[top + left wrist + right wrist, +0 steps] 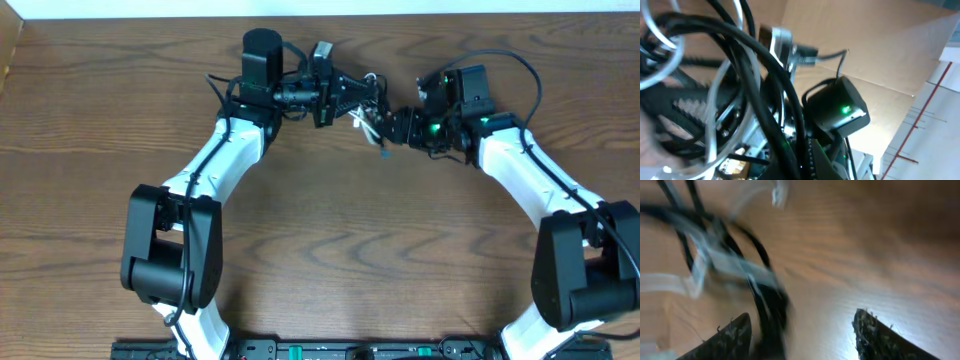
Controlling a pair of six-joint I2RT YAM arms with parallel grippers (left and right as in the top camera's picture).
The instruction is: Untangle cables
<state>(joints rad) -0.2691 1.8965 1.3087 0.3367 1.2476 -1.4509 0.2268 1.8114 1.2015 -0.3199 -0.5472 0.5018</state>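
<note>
Cables [368, 118] (1 black, 1 white) tangled between left and right jaws

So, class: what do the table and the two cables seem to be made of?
Table: wood or wood-look laminate, matte; grain lines show.
Black cable: probably rubber or plastic sheath, smooth, bends in loops.
White cable: likely plastic sheath, slightly glossy; blur leaves it open.

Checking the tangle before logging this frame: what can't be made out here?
Overhead: the cables are too small, partly covered by the left gripper and right gripper; crossings unreadable.
Left wrist: blurred black cable and white cable cover the left half of the view; own fingers hidden.
Right wrist: motion blur; plug ends indistinct.
</note>
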